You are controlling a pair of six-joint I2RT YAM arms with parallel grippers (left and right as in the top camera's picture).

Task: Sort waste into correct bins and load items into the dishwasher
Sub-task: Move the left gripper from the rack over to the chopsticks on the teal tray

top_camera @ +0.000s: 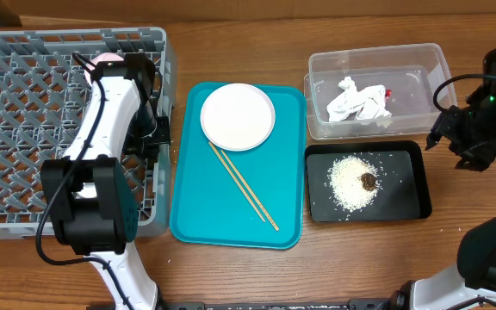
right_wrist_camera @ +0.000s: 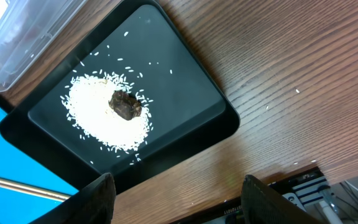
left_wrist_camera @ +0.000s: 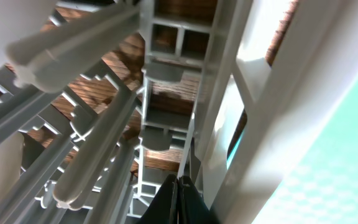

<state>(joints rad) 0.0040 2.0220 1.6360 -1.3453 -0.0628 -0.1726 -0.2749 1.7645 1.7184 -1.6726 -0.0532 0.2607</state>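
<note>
The grey dishwasher rack (top_camera: 24,120) fills the left of the table, and a pink bowl (top_camera: 106,58) shows at its far edge behind my left arm. Down at the rack's right wall, my left gripper (top_camera: 156,131) is shut with nothing in it; in its own view the fingertips (left_wrist_camera: 180,183) meet among the lattice bars (left_wrist_camera: 166,93). A white plate (top_camera: 238,116) and chopsticks (top_camera: 244,185) lie on the teal tray (top_camera: 205,207). The clear tub (top_camera: 420,60) holds a napkin (top_camera: 356,102) and a red wrapper (top_camera: 387,93). Rice (top_camera: 351,179) with brown bits (top_camera: 368,181) lies in the black tray (top_camera: 403,194). Just right of that tray, my right gripper (top_camera: 455,142) hangs open and empty.
In the right wrist view the black tray (right_wrist_camera: 185,81) with rice (right_wrist_camera: 98,118) lies ahead of my open gripper (right_wrist_camera: 179,193), over bare wood at the table's edge. The clear tub's corner (right_wrist_camera: 5,43) and a chopstick (right_wrist_camera: 17,185) show at the left.
</note>
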